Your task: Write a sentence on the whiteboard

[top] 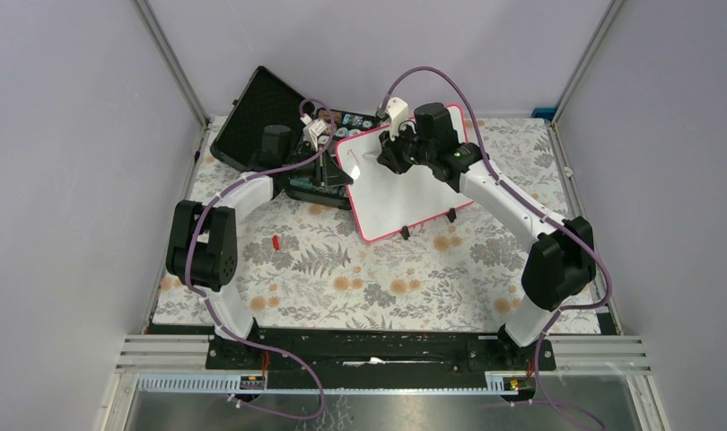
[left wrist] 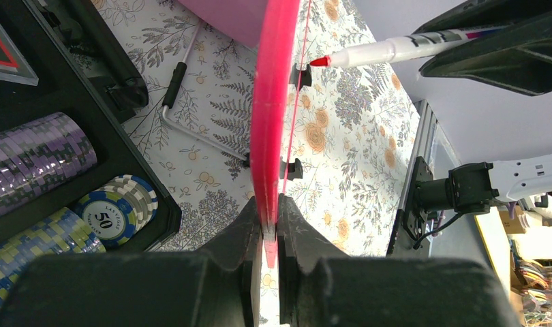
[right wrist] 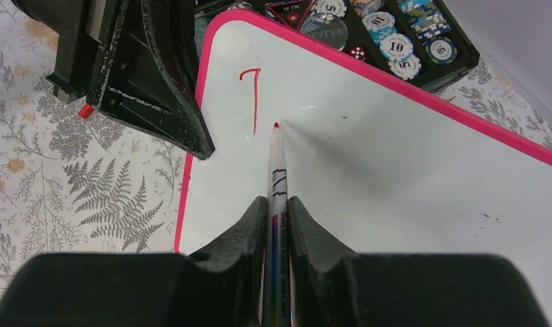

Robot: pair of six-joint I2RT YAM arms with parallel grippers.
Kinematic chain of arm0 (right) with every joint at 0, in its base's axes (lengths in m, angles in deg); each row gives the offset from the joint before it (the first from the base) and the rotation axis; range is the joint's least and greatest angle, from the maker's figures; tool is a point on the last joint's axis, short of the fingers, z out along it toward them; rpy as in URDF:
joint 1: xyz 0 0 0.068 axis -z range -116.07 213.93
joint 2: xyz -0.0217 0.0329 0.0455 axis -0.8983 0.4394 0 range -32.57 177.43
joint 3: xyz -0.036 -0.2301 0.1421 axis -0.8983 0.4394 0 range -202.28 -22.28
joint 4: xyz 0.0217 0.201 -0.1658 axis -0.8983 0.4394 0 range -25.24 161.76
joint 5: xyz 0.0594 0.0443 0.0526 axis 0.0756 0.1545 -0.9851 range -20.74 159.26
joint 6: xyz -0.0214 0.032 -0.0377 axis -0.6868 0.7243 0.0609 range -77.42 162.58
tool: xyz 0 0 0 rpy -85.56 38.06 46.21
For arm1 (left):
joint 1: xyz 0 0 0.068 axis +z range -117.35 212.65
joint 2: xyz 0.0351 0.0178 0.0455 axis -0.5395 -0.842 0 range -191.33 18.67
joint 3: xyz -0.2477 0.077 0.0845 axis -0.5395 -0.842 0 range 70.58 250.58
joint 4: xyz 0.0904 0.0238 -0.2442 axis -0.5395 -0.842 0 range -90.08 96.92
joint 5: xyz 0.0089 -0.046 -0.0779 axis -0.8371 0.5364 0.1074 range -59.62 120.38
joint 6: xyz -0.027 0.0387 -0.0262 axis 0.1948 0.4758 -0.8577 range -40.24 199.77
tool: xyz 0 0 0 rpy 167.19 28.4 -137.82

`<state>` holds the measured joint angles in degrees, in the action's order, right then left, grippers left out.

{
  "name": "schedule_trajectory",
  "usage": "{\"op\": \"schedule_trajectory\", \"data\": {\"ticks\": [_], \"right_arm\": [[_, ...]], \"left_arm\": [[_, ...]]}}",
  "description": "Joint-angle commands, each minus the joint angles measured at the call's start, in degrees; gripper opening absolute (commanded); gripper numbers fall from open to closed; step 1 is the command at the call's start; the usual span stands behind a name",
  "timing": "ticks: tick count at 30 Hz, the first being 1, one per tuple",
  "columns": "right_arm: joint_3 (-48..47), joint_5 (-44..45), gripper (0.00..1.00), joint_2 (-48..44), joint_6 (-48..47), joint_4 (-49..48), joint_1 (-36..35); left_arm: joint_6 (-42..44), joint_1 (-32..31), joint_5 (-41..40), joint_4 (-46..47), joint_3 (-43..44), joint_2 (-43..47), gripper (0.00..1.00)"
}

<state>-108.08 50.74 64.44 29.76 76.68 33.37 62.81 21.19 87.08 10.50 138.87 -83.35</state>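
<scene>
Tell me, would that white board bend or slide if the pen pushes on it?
Probably stiff: the whiteboard shows a straight rim edge-on. Likely light and apt to shift on its small feet, which may be why the left pincer clamps its edge.

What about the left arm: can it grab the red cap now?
Probably not: the cap lies unobstructed near the left arm, but its jaws are clamped on the whiteboard rim.
</scene>
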Motion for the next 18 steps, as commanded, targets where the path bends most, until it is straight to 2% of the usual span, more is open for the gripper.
{"op": "schedule_trajectory", "data": {"ticks": [1, 18], "right_arm": [[-3.5, 0.54, 0.0, 1.19, -0.46, -0.47, 0.42], [-3.21, -1.6, 0.0, 1.79, -0.68, 0.49, 0.34]], "left_arm": [[2.1, -0.49, -0.46, 0.01, 1.54, 0.5, 0.0], [2.14, -0.49, -0.46, 0.02, 1.82, 0.07, 0.0]]}}
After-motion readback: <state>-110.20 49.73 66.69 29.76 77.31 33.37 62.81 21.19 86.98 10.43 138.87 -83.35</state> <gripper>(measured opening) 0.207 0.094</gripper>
